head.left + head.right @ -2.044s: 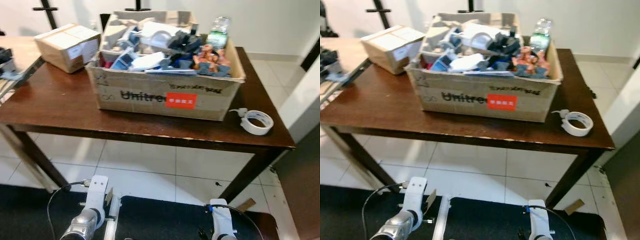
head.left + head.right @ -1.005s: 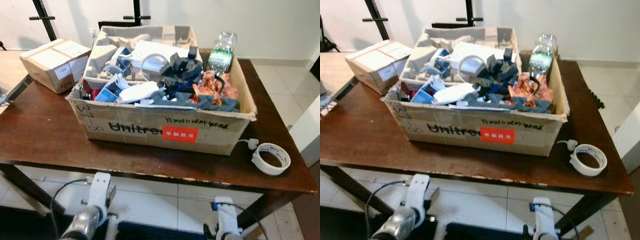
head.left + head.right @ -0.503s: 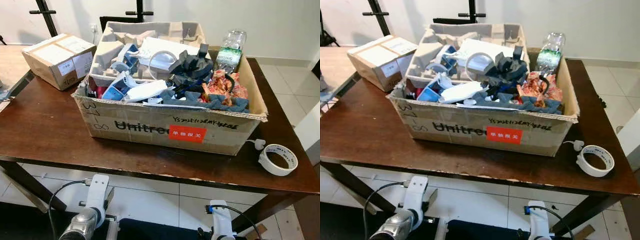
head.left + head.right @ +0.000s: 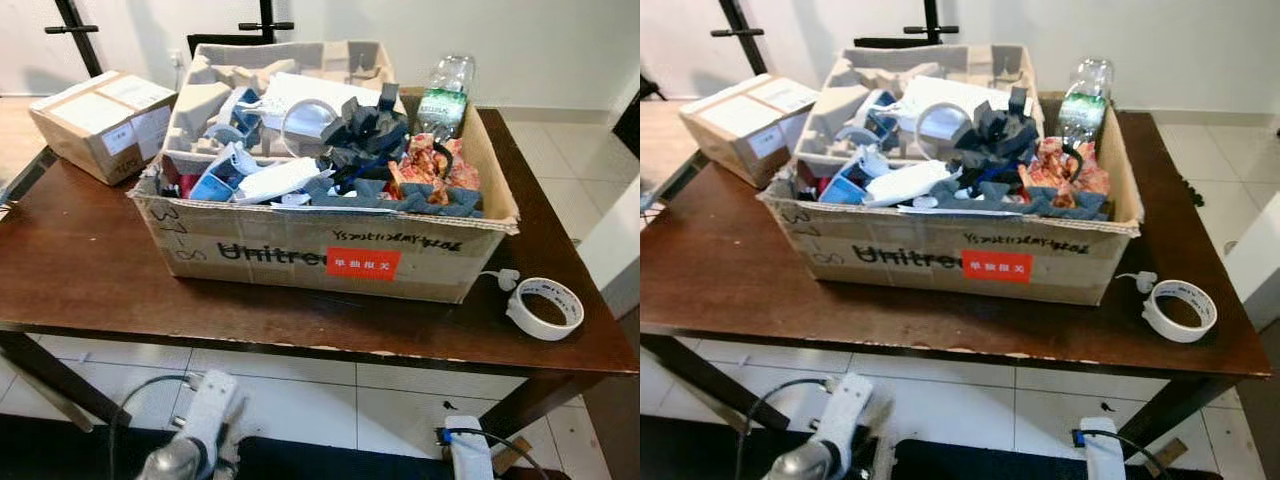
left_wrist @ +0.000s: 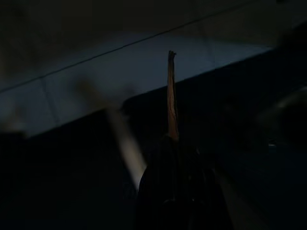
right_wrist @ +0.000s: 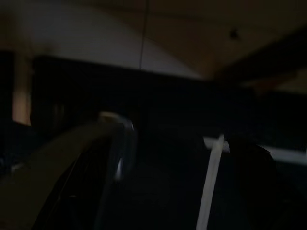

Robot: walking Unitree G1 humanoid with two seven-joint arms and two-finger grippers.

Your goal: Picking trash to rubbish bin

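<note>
Head views: cardboard box (image 4: 320,255) of trash on brown table (image 4: 80,270); wrist views dark, both tools' state unreadable.

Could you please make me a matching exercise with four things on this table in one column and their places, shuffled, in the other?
Things:
1. tape roll
2. water bottle
3. small sealed box
4. red sticker

Places:
A. on the front wall of the big cardboard box
B. upright at the far right corner of the big cardboard box
C. flat on the table, right of the big cardboard box, near the front edge
D. on the table, left of the big cardboard box, toward the back

Pairs: 1-C, 2-B, 3-D, 4-A
</note>
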